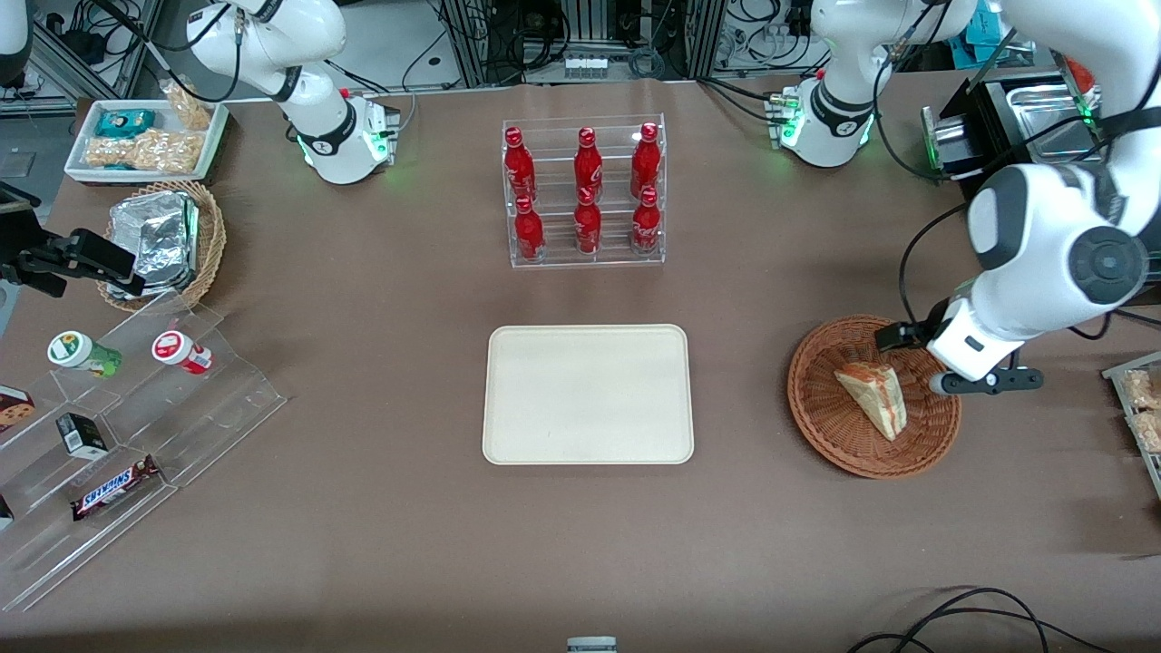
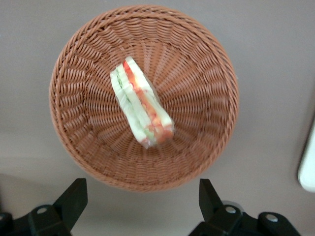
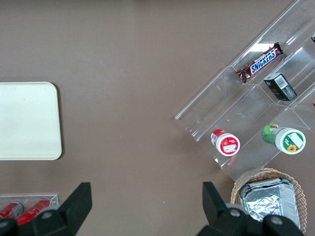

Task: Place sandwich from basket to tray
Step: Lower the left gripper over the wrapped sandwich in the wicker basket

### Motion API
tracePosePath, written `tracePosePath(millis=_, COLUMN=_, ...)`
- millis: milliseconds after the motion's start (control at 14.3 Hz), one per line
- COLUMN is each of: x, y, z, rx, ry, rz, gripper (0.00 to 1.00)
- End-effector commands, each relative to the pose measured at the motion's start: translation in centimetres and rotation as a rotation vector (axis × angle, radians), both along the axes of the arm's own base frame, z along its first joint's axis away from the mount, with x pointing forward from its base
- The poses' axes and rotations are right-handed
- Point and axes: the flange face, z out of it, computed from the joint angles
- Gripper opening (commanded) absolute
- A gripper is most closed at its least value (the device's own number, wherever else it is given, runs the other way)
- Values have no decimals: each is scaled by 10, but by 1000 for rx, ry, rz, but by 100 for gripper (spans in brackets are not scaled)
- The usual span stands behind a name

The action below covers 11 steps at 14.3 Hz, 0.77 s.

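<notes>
The sandwich (image 1: 873,397), a pale wedge with red-orange and green layers, lies in the round reddish-brown basket (image 1: 821,413) toward the working arm's end of the table. My gripper (image 1: 907,338) hovers above the basket's rim that is farther from the front camera. In the left wrist view the black fingers (image 2: 74,196) stand wide apart with nothing between them, above bare table just outside the basket (image 2: 197,98), and the sandwich (image 2: 141,105) rests near the basket's middle. The gripper (image 2: 141,196) is open. The cream tray (image 1: 588,394) lies bare at the table's middle; its edge (image 2: 307,164) shows in the wrist view.
A clear rack of red bottles (image 1: 585,192) stands farther from the front camera than the tray. Toward the parked arm's end are a tan wicker basket with foil packs (image 1: 163,240), a white snack tray (image 1: 145,141) and a clear stepped shelf (image 1: 118,435). Snack packs (image 1: 1143,404) lie beside the basket.
</notes>
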Motion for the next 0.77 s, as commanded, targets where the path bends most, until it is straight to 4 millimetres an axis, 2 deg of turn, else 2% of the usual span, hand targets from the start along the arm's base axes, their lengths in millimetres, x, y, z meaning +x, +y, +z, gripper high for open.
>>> tracePosePath(millis=0, x=-9, y=0, z=-34, rx=17, ry=-60, rz=201, gripper=100)
tracePosePath(millis=210, x=7, y=0, z=-74, rx=31, ry=-48, rz=508, gripper=100)
tracePosePath(millis=420, x=14, y=0, z=-100, rx=36, ry=-49, rz=609, gripper=99)
tracePosePath(millis=490, x=16, y=-1, z=-107, rx=35, ry=-44, rz=625, gripper=72)
tracePosePath(millis=560, x=17, y=0, z=-107, rx=36, ry=-46, rz=636, gripper=32)
tracePosePath(millis=630, x=17, y=6, z=-108, rx=38, ry=-42, rz=633, gripper=10)
tracePosePath(millis=700, x=19, y=12, z=-105, rx=41, ry=-46, rz=636, gripper=4)
